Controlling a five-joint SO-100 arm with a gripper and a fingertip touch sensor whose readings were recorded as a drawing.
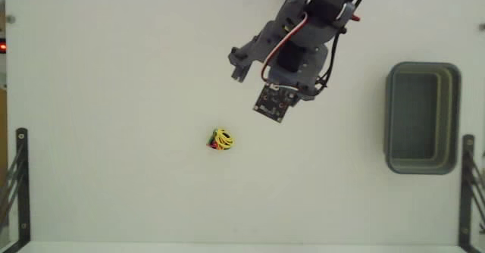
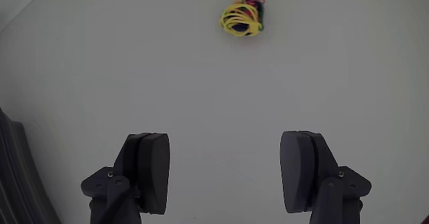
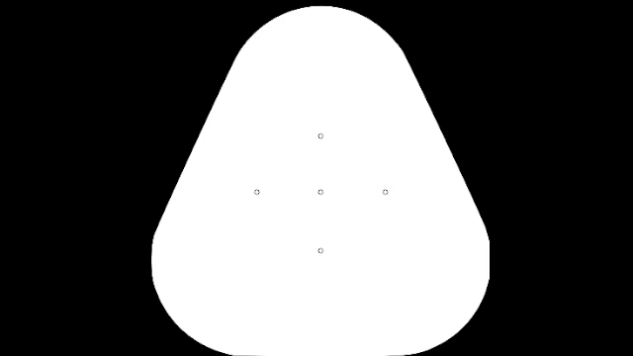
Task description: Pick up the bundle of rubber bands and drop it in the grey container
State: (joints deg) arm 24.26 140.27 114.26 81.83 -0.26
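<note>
The bundle of rubber bands (image 1: 220,139) is a small, mostly yellow clump with red and green bits, lying alone on the white table below and left of the arm. It appears near the top of the wrist view (image 2: 242,18), well ahead of the fingers and apart from them. My gripper (image 1: 258,90) hovers open above the table; its two dark pads (image 2: 151,170) stand wide apart with nothing between them (image 2: 228,174). The grey container (image 1: 422,118), a rounded grey-green tub, stands at the right side of the fixed view, with nothing visible in its hollow.
Black metal brackets stand at the table's left (image 1: 19,185) and right (image 1: 468,185) edges in the fixed view. A small red light (image 1: 2,47) glows at the far left. The arm's base enters from the top edge.
</note>
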